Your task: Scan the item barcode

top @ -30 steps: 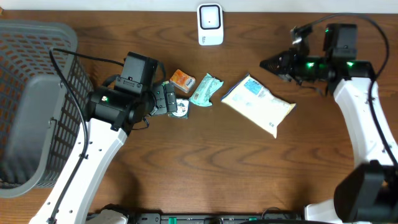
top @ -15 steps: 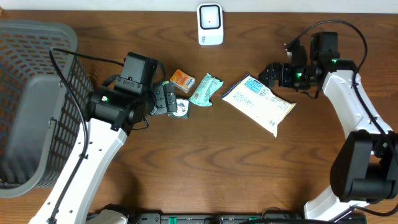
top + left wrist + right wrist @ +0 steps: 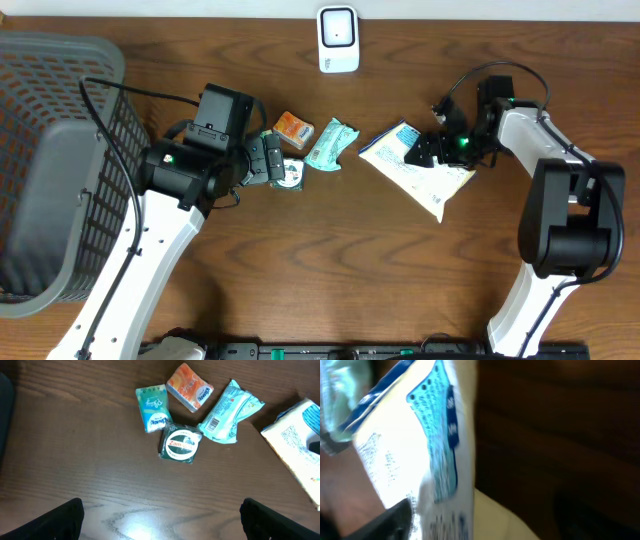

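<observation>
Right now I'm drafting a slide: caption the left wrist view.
Green pack, orange pack, square packet and teal pouch clustered on a wooden table.

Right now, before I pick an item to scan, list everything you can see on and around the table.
grey plastic mesh basket: one, grey, far left
white box-shaped scanner: one, white, top centre
orange tissue pack: one, orange, centre
green tissue pack: one, green, beside the orange pack
square green packet: one, green with a white label, next to both packs
teal plastic pouch: one, teal, centre, barcode showing
large white and blue bag: one, right of centre
brown wooden table: one, under everything
left arm: one, black and white; left fingers open above the small items
right arm: one, black and white; right fingers at the bag, grip unclear
</observation>
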Motion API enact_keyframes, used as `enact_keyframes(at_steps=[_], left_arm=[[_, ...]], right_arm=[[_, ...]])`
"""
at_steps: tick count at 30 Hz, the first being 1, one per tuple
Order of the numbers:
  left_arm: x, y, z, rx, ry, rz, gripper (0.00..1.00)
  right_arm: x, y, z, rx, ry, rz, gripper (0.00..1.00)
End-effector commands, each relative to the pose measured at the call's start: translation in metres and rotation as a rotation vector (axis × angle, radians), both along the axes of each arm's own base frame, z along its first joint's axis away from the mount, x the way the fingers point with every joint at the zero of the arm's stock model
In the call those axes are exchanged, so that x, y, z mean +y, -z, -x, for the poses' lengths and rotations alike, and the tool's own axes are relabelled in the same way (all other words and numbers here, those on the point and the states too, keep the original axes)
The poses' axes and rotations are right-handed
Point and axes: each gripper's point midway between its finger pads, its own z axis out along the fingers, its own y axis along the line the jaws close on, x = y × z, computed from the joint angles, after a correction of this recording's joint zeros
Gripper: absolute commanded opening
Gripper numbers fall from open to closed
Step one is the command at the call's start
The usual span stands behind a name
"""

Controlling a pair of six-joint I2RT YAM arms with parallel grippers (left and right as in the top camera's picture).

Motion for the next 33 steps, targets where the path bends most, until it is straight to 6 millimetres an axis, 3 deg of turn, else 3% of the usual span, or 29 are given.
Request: enact_keyframes(at_steps=[1, 6, 9, 12, 13, 15, 18, 19, 28, 30, 33], left_arm=[[0.002, -0.006, -0.002, -0.02, -0.002, -0.007, 0.98], [0.002, -0.006, -0.002, -0.02, -0.002, -0.007, 0.98], [0.002, -0.006, -0.002, -0.02, -0.002, -0.007, 0.98], [0.002, -0.006, -0.002, -0.02, -0.002, -0.007, 0.98], [0.002, -0.006, -0.002, -0.02, -0.002, -0.007, 0.98], [0.002, -0.006, -0.002, -0.02, -0.002, -0.007, 0.98], [0.002, -0.006, -0.002, -0.02, -0.002, -0.007, 0.98], [0.002, -0.006, -0.002, -0.02, -0.002, -0.007, 0.98], [0.002, -0.006, -0.002, -0.02, -0.002, -0.007, 0.98], [0.002, -0.006, -0.002, -0.02, -0.002, -0.007, 0.98], [0.002, -0.006, -0.002, -0.02, -0.002, -0.007, 0.98]], right_arm=[[0.023, 0.003, 0.015, 0.036, -0.075, -0.192, 0.66], [0.028, -0.003, 0.027, 0.101, -0.065, -0.233, 0.18], [0.034, -0.013, 0.029, 0.119, -0.058, -0.29, 0.01], [0.044, -0.035, 0.026, 0.121, -0.047, -0.398, 0.01], [0.054, -0.063, 0.019, 0.101, -0.038, -0.527, 0.01], [0.063, -0.1, 0.011, 0.055, -0.037, -0.681, 0.01], [0.069, -0.167, 0.002, -0.06, -0.068, -0.923, 0.01], [0.069, -0.18, 0.0, -0.079, -0.076, -0.939, 0.01], [0.07, -0.275, -0.001, -0.371, -0.224, -0.891, 0.01], [0.069, -0.286, -0.007, -0.391, -0.203, -0.811, 0.01], [0.065, -0.284, -0.03, -0.376, -0.037, -0.603, 0.01]])
